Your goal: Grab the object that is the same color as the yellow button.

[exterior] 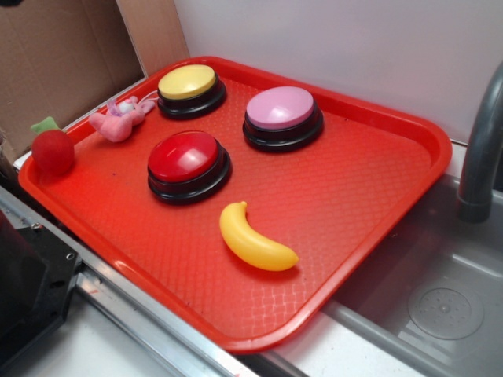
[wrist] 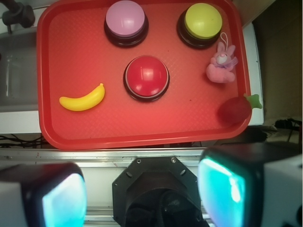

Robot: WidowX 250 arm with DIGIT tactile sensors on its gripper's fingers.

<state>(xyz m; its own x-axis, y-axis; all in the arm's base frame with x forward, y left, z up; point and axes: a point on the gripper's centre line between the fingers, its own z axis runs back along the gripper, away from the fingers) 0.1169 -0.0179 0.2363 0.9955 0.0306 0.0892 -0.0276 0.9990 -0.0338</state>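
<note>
Ahead and left of the gripper [wrist: 142, 189], whose pads [wrist: 64, 201] are spread apart and empty, the banana [wrist: 83, 99] lies flat on the red tray [wrist: 52, 137]. Glossy, stiff plastic, probably light and slippery; pinching across its thick middle looks safest.

Bare tray [exterior: 354, 188] surrounds the banana [exterior: 255, 239]; only the red button [exterior: 189, 165] stands near it
</note>
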